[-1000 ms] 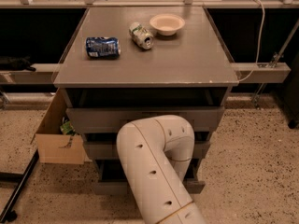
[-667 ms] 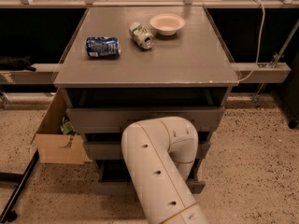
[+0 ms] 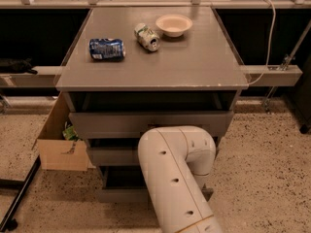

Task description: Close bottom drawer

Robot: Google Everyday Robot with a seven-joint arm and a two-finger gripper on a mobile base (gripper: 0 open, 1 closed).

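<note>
Tool sits hidden behind the white arm (image 3: 175, 178), its state untellable; bottom drawer (image 3: 121, 194) stands pulled out beside that arm.

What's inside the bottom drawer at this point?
The bottom drawer is pulled out; its exposed left part looks dark, nothing discernible. The arm covers the rest and hides the tool behind it.

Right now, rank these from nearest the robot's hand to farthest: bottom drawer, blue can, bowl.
The hand is hidden behind the white arm, down low.
1. bottom drawer, lowest, by the arm.
2. blue can, tabletop front left.
3. bowl, tabletop back.
</note>
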